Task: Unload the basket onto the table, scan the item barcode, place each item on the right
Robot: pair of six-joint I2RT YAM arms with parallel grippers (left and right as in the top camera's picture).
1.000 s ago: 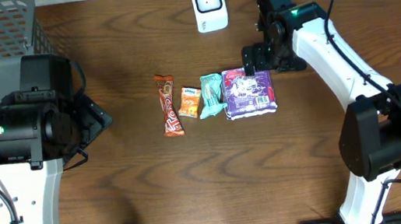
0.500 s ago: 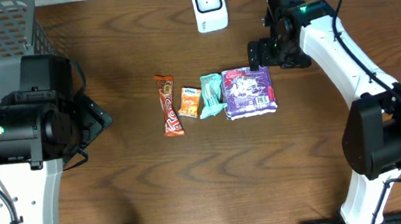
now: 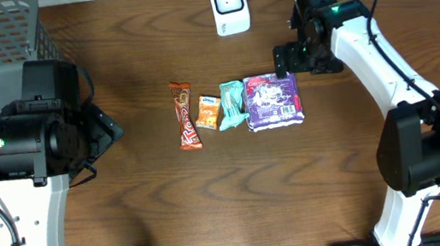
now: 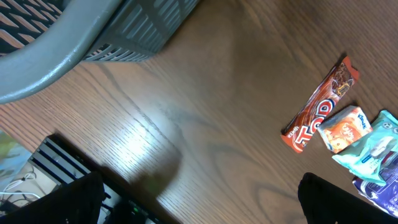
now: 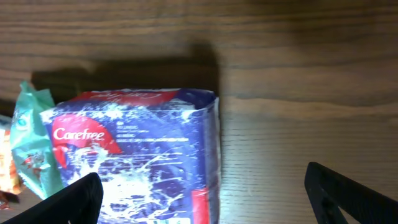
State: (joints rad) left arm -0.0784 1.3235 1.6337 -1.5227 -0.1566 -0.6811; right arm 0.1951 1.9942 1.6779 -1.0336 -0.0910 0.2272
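White right arm (image 3: 377, 62) bends inward, right gripper (image 3: 282, 61) splayed wide by purple pack (image 3: 273, 101); left gripper (image 3: 107, 130) also wide, far from it

Lighting: even from overhead, uneven at the wrists.
The overhead view is bright and sharp, with soft shadows. In the left wrist view, a glare patch whitens the table (image 4: 144, 129). In the right wrist view, the pack (image 5: 134, 155) wrapper glints, and a dark shadow lies along its top edge.

My right wrist camera cuts off the purple Carefree pack (image 5: 137, 155) at the bottom edge and the teal packet (image 5: 34, 146) at the left. Overhead, the print on both is too small to read. My left wrist view crops the basket (image 4: 93, 37) at the top.
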